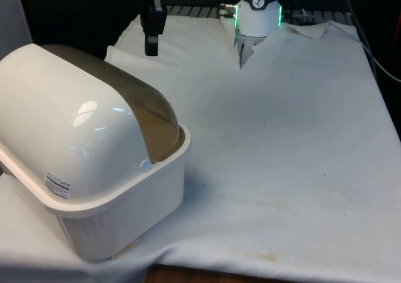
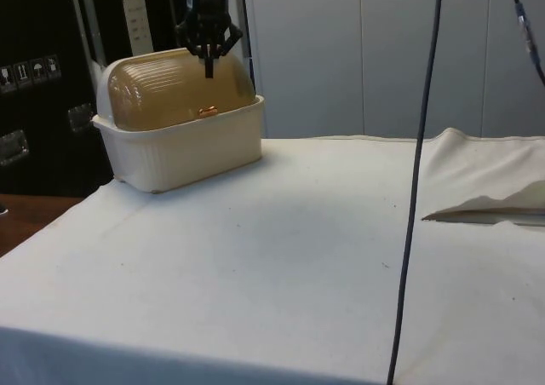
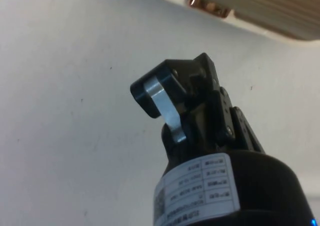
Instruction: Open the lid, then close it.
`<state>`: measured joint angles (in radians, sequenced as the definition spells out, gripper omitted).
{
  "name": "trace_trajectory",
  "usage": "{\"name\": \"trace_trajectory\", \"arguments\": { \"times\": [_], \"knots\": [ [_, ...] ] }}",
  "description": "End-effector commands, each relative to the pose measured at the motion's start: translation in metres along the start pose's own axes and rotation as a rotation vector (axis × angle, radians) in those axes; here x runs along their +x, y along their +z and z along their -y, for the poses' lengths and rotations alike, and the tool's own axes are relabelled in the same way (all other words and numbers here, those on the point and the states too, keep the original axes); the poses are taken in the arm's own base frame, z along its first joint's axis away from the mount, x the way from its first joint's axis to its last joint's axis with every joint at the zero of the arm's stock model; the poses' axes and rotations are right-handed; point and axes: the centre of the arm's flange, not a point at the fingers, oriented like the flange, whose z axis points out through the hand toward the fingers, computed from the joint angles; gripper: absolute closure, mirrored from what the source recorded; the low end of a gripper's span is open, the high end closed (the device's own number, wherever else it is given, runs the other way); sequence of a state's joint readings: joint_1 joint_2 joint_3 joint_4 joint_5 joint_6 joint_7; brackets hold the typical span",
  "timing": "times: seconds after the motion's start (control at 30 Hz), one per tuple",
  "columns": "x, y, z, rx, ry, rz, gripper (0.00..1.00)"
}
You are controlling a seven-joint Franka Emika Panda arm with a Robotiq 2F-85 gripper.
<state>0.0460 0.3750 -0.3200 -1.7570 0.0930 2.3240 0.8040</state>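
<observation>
Bread box (image 1: 94, 189) sits on the white cloth (image 1: 282, 158) at about nine o'clock on the table in the front view, near the close edge. Its base is cream with ribbed walls. Its round brown lid (image 2: 179, 91) is down and shut, and a small copper handle (image 2: 207, 111) sticks out low on the lid. The black gripper (image 2: 209, 68) hangs in the air over the cloth just beside the box, pointing down, and touches nothing. Its fingers (image 3: 167, 106) look pressed close together with nothing held between them. In the side view the box stands at about ten o'clock, and the gripper is in front of its lid, higher than the handle.
</observation>
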Motion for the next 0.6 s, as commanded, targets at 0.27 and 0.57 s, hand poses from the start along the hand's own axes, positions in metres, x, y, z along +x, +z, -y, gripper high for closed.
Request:
{"name": "trace_trajectory", "arguments": {
  "times": [0.27,0.57],
  "knots": [
    [-0.021,-0.011,-0.007,-0.005,0.001,0.039,1.0],
    [-0.044,-0.019,-0.018,-0.003,-0.01,0.073,1.0]
  ]
}}
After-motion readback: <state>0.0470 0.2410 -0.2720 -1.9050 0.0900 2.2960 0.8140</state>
